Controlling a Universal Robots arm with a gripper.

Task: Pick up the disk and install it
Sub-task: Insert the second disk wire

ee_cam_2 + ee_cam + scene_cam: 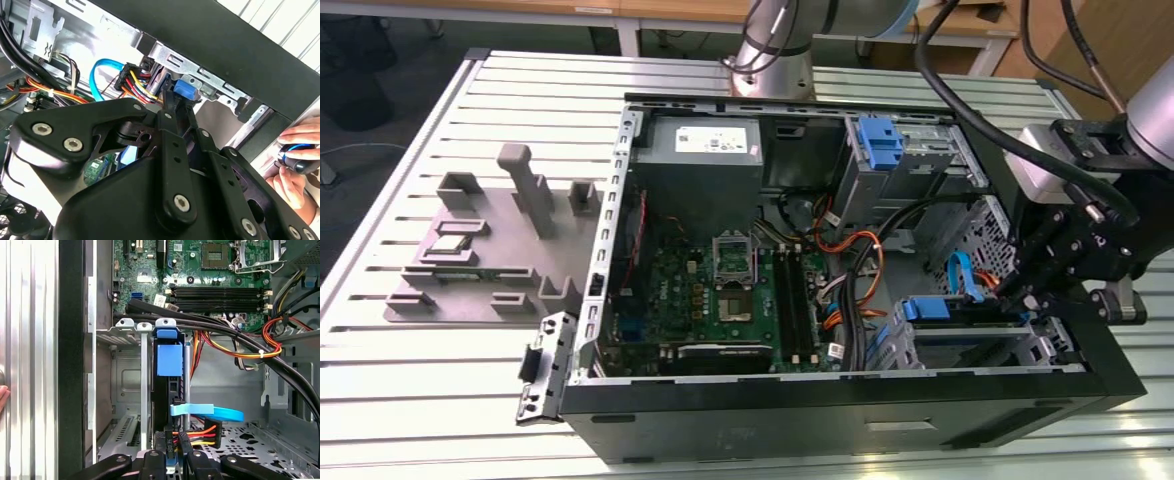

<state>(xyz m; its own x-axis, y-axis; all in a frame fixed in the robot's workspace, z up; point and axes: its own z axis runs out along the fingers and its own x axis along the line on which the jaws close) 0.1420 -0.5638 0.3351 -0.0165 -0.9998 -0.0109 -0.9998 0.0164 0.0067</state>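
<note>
Black gripper linkages with silver screws crowd the front of both wrist views, and the gripper (170,460) sits low against the rear edge of the disk (167,390), which stands on edge inside a metal drive cage (125,370). Its fingers (150,462) look drawn in narrow around that edge, not yet holding the disk, though the gap itself is partly hidden. A bright blue carrier tab (169,357) marks the disk's far end, close to the cage's rounded metal lips. An orange, red and yellow power cable bundle (197,432) and a flat blue data cable (210,413) lie just beside the disk, touching or nearly so. In the exterior view the computer case (854,400) lies open on a slatted metal table (440,340), and the gripper (1067,260) hangs over the cage near the table's edge at that view's right. A person's hand (300,160) rests on a controller outside the case. To do this step well, I judge the disk should stay square with the cage rails, sliding straight without tilting, and the cables should be kept from being pinched.
</note>
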